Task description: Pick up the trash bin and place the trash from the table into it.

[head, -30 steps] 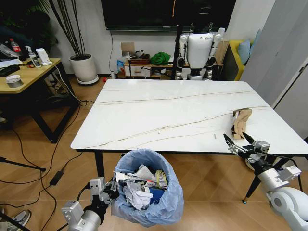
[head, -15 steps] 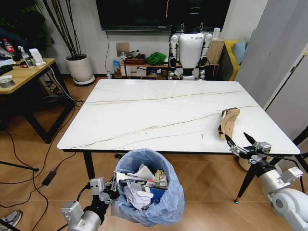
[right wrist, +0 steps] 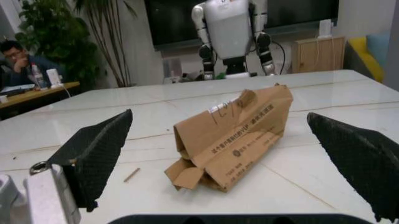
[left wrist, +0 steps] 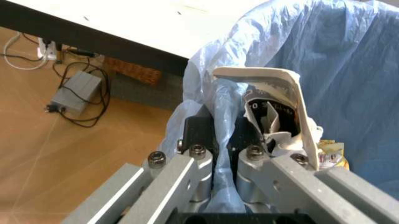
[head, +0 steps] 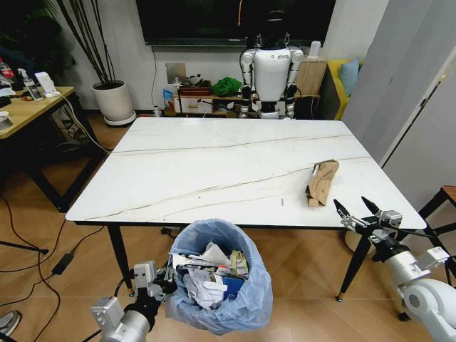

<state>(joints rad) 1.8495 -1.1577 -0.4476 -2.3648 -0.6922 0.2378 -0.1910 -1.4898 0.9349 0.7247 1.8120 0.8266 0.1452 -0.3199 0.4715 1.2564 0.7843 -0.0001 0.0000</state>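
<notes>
Crumpled brown paper bag, the last trash on the desk, lies near its 4 o'clock corner. The right gripper faces it, jaws spread for approach. The left gripper clamps the trash bin rim at 9 o'clock, keeping it within reach.

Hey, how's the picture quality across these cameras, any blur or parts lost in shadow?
Head view: evenly lit and sharp, table bright, paper bag casting a soft shadow. Left wrist view: trash bin liner clear, the left end effector close and soft. Right wrist view: bag print readable, the near fingers of the open right end effector dark and blurred.
</notes>
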